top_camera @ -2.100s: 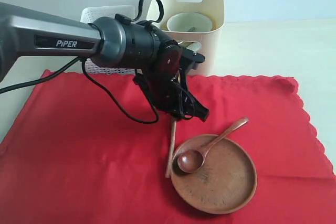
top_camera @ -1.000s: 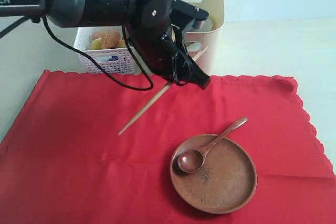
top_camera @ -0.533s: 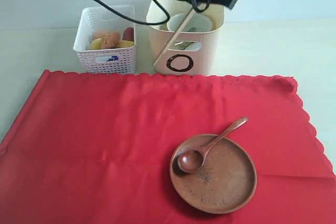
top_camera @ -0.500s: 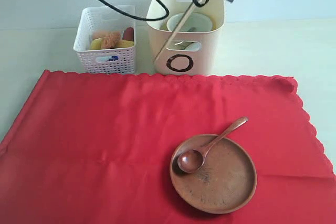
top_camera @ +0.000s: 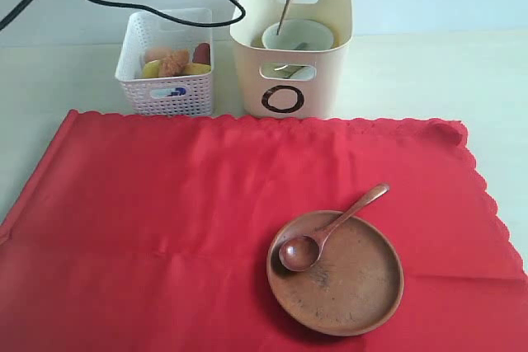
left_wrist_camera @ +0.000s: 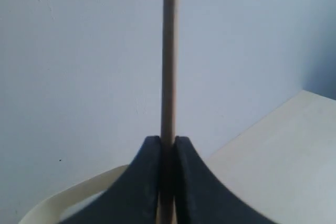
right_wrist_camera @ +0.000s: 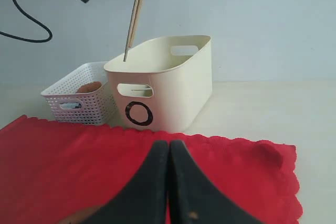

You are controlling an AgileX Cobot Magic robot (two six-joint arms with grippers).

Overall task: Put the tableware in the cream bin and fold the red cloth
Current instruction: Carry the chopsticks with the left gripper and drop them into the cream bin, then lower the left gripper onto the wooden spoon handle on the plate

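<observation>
Your left gripper [left_wrist_camera: 168, 142] pinches two chopsticks [left_wrist_camera: 168, 51] nearly upright, so their lower tips point into the cream bin [top_camera: 289, 80] just below them, above the bowl [top_camera: 318, 36] already inside. Your right gripper [right_wrist_camera: 169, 145] is pressed together and empty, over the red cloth [top_camera: 165, 204]. The wooden plate [top_camera: 355, 286] and spoon [top_camera: 330, 228] lie well apart from the left gripper, not yet binned.

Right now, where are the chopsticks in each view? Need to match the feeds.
Exterior view: the chopsticks are at top centre, hanging tip-down over the opening of the cream bin.
Left wrist view: they run straight along the middle of the picture, clamped in the left gripper, with the bin's rim behind.
Right wrist view: they hang with their tips about level with the bin's rim.
Shared landmark: the cream bin.
</observation>
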